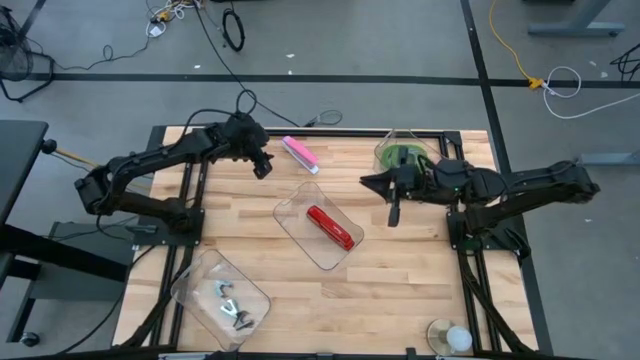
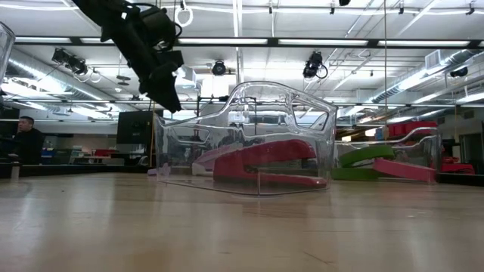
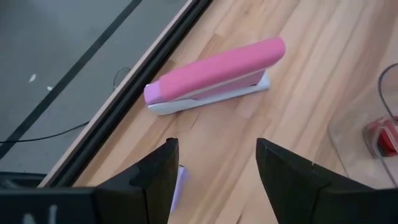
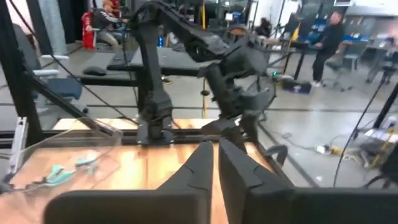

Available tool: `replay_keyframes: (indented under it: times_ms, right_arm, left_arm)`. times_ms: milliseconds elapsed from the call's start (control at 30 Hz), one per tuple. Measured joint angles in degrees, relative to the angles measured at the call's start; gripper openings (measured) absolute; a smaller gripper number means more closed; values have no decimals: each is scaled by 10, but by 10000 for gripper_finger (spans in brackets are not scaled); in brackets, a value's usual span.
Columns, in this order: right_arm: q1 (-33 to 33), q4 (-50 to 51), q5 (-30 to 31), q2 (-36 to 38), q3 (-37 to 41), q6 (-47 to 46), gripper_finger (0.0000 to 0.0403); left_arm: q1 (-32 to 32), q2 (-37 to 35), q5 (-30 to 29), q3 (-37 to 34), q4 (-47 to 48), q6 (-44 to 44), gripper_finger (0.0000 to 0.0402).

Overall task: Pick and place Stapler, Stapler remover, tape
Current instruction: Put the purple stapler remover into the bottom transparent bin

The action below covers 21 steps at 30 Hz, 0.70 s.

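A pink stapler [image 1: 300,153] lies flat on the table near the far edge; it also shows in the left wrist view [image 3: 214,74]. My left gripper [image 1: 264,168] hovers open and empty just left of it, above the wood [image 3: 217,168]. A red stapler [image 1: 331,227] lies in a clear container [image 1: 300,205] at the table's middle. Green tape [image 1: 402,157] lies in a clear container [image 1: 385,143] at the far right; the low view shows green tape [image 2: 367,156] and red-pink tape [image 2: 404,168] there. My right gripper [image 1: 368,181] is shut and empty, held level near that container, pointing left [image 4: 216,158].
A third clear container [image 1: 200,270] at the near left holds several stapler removers [image 1: 232,308]. A small round object [image 1: 450,337] sits at the near right corner. Bare wood lies between the containers. People stand in the room beyond the table.
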<state>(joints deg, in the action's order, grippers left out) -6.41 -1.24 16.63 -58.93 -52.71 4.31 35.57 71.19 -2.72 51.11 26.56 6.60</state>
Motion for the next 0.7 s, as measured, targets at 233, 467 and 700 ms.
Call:
replay_keyframes:
  times_ms: [233,467,700]
  right_arm:
    - [27,65,-99,34,0,-10,2]
    - [67,-30,-199,64,80,-36,1]
    - [103,-226,-230,94,240,-48,0]
  left_arm:
    - [0,0,0,0,-4,1,217]
    - [-1,0,0,0,-21,1,207]
    - [-2,0,0,0,-30,1,192]
